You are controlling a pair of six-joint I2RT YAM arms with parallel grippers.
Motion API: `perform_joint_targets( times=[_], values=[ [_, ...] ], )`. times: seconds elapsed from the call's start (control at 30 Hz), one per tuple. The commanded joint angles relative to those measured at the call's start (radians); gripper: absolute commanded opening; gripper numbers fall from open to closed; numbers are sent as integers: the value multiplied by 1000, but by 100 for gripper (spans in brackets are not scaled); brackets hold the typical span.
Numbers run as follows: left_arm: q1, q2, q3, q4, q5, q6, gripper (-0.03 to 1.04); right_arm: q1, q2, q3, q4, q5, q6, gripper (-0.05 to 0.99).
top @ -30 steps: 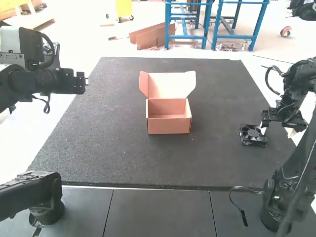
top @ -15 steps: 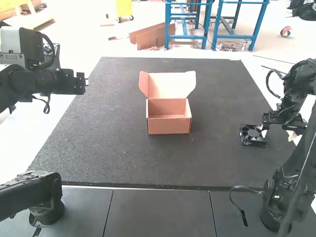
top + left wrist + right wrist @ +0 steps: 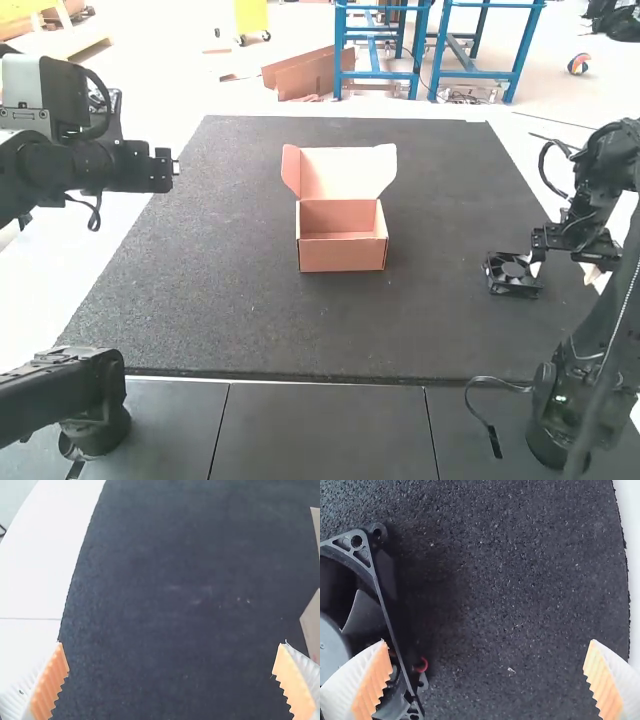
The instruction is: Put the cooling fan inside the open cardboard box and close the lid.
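Note:
A small black cooling fan (image 3: 511, 273) lies flat on the black mat near its right edge. In the right wrist view the fan's frame (image 3: 355, 595) reaches under one orange pad of my right gripper (image 3: 485, 680), which is open with bare mat between its fingers. From above, my right gripper (image 3: 562, 248) hangs low just right of the fan. The open cardboard box (image 3: 342, 235) stands mid-mat with its lid (image 3: 340, 172) raised at the back. My left gripper (image 3: 168, 165) is held high over the mat's left edge, open (image 3: 170, 680) over bare mat.
The black mat (image 3: 240, 280) covers most of the table; white table (image 3: 40, 280) shows at its left. A corner of the box (image 3: 312, 625) shows in the left wrist view. A loose cable (image 3: 495, 385) lies at the front right by the arm's base.
My right gripper has dropped slightly and shifted a little to the right beside the fan. The left arm, box and fan have not moved.

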Motion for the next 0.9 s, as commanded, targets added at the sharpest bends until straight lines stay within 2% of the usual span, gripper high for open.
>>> perform_joint_targets(
  times=[0.0, 0.27, 0.73, 0.8, 0.87],
  values=[
    [-1, -9, 7, 3, -6, 5, 97, -8, 15, 37, 0, -17, 3, 89],
    [-1, -10, 7, 1, -9, 5, 97, -8, 22, 34, -4, -22, -2, 89],
    [-1, -27, 7, -14, -10, 4, 97, -10, 28, -74, 6, -18, -3, 88],
    [-1, -30, 7, -22, -10, 4, 97, -10, 28, -77, 6, -15, -3, 84],
    [-1, -35, 7, -25, -12, 4, 97, -14, 28, -81, 6, -20, 1, 72]
  ],
)
